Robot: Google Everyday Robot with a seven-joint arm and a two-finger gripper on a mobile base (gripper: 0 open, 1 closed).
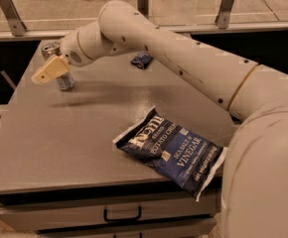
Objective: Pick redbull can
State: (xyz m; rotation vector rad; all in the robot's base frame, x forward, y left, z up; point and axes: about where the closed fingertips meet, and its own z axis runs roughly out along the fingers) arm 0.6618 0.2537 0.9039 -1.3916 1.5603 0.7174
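The redbull can [64, 81] is a slim silvery can with a shiny top rim, standing upright near the far left corner of the grey table [59, 133]. My gripper [49, 71], cream-coloured, is at the can and covers its middle, so only the top rim and the base show. I cannot tell whether it touches the can. The arm reaches in from the right, across the back of the table.
A large dark blue chip bag [176, 150] lies flat near the table's front right edge. A small dark blue snack packet [142, 59] lies at the back centre. A glass railing with metal posts [7, 13] runs behind the table. A drawer with a handle [121, 214] sits below the front edge.
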